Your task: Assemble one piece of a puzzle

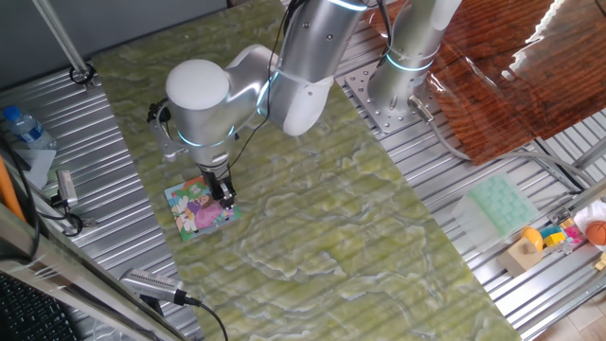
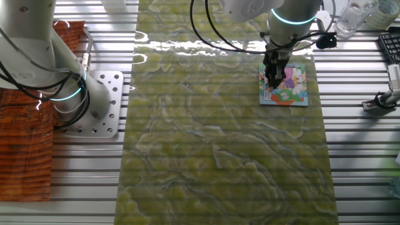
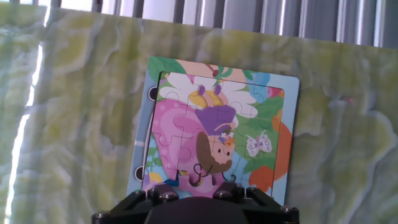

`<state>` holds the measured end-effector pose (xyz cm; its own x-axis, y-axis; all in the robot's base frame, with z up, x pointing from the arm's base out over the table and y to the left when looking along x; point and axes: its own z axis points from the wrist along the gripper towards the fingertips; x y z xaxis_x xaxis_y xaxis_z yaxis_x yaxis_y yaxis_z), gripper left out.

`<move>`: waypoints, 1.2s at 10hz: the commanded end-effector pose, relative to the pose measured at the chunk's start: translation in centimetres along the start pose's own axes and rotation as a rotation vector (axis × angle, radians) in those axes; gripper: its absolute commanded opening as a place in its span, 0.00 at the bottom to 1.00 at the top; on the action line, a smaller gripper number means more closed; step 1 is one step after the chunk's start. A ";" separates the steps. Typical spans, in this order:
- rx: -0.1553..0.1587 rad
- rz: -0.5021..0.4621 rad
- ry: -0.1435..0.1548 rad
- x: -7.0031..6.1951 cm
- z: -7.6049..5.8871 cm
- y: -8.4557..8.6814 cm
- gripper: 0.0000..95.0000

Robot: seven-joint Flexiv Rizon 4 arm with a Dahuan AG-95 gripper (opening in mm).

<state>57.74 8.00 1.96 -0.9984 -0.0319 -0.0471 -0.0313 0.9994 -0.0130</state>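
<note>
The puzzle (image 1: pixel 196 210) is a small square board with a teal border and a pink cartoon picture, lying on the green marbled mat (image 1: pixel 331 218). My gripper (image 1: pixel 225 201) points straight down onto its right part, fingertips at or just above the picture. From the other side the gripper (image 2: pixel 274 80) covers the puzzle's (image 2: pixel 292 86) left half. In the hand view the puzzle (image 3: pixel 217 124) fills the middle, and the hand's black body (image 3: pixel 196 210) hides its lower edge. The loose piece does not show in any view. The fingers are partly open, with a gap between their tips.
A second arm's base (image 2: pixel 87 100) is bolted beside the mat. A pale green tray (image 1: pixel 499 204) and small toys (image 1: pixel 549 242) lie at the right. A reddish wooden board (image 1: pixel 511 76) sits behind them. A water bottle (image 1: pixel 24 128) and cables (image 1: pixel 161 289) lie left.
</note>
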 end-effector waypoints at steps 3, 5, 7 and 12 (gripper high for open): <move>0.001 0.033 0.008 -0.1 0.0 0.1 0.00; 0.004 0.050 0.012 -0.1 0.0 0.1 0.00; 0.014 0.066 0.008 -0.2 0.2 0.3 0.00; 0.025 0.043 0.015 0.0 -0.1 0.4 0.00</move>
<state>57.58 8.38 2.29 -0.9995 0.0067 -0.0311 0.0079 0.9993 -0.0376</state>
